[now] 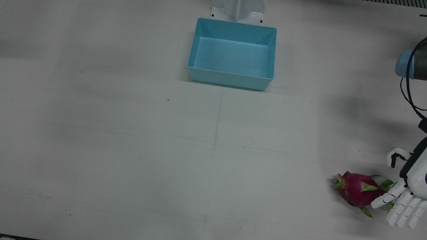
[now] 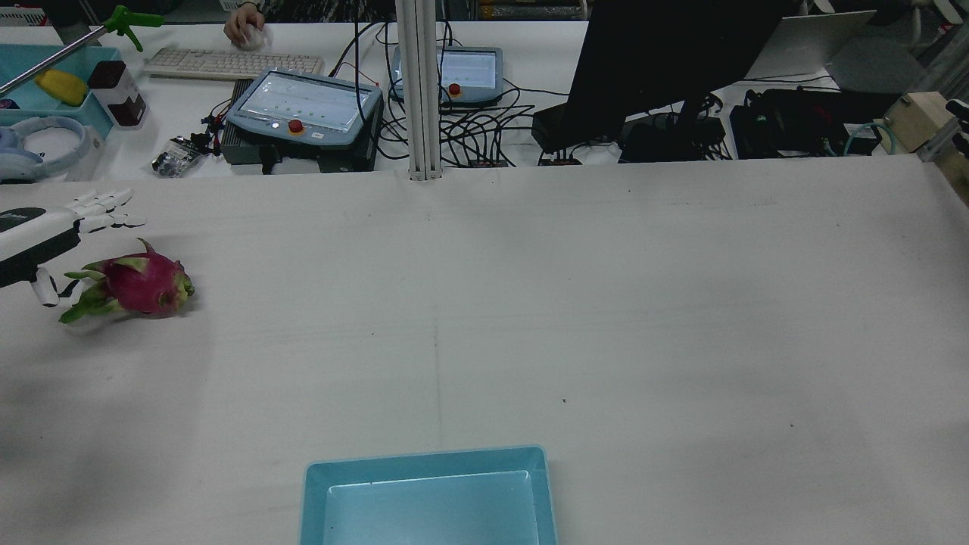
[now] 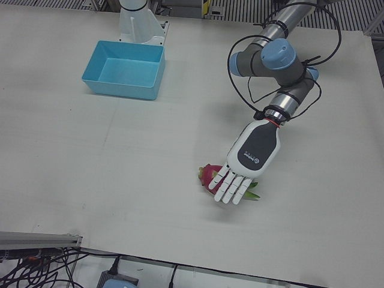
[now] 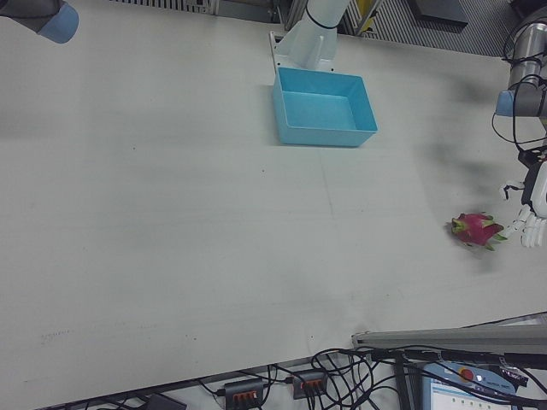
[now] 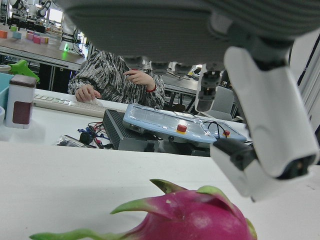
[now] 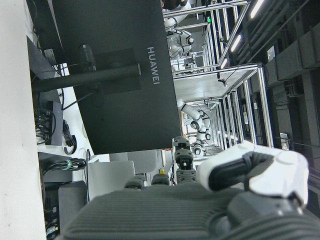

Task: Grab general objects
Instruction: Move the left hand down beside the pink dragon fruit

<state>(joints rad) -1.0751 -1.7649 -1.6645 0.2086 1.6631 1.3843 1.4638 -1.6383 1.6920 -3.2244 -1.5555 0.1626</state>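
Left hand (image 3: pixel 235 186): fingers spread and straight, held just over the fruit's leafy end, closed on nothing; contact not clear.
Fruit (image 1: pixel 357 192): pink dragon fruit lying on its side, lower right of the front view, far left of the rear view (image 2: pixel 136 285), near the table's edge.
Key relation: fruit directly under and just ahead of the palm; in the front view, long axis roughly left to right, leafy end toward the hand, rounded end away; thumb on one flank, fingers over the top, so a close-down looks like the coming move.
Nearer arm: left, by far.
Right hand (image 6: pixel 250 172): seen only by its own camera, well away from the fruit; fingers mostly out of frame, state cannot be told.
Bin (image 1: pixel 233 53): blue, top centre of the front view, well apart from the fruit.
Hidden: left-front view has the hand covering most of the fruit; front view cuts the hand at the right edge.
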